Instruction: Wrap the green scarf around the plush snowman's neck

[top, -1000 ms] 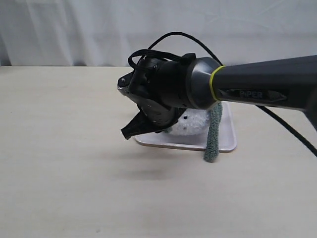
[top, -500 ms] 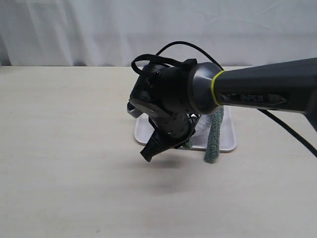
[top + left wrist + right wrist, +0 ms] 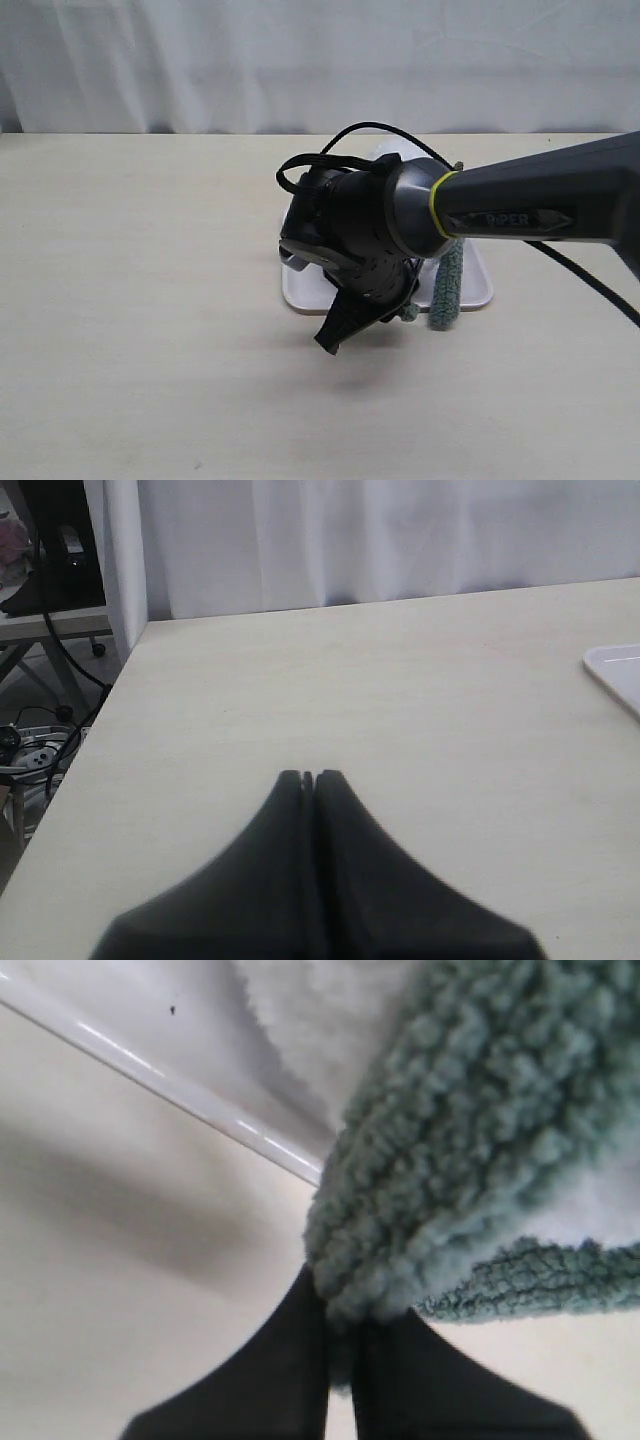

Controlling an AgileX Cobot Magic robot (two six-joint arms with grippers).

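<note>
Right jaws dropped nearer, past tray (image 3: 298, 300) edge, clamped on scarf (image 3: 450, 1160) end. Snowman (image 3: 320, 1020) lay on tray. Left jaws closed, empty, over desk (image 3: 400, 700) left of tray. Wrapping underway; next, let go of end.

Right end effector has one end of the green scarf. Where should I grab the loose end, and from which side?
Grip the green scarf just above the rounded tip of its loose tail, where it drapes over the tray edge nearest the exterior camera. Pinch across the narrow width, probably coming from that side of the table; the right arm hides its upper part.
</note>
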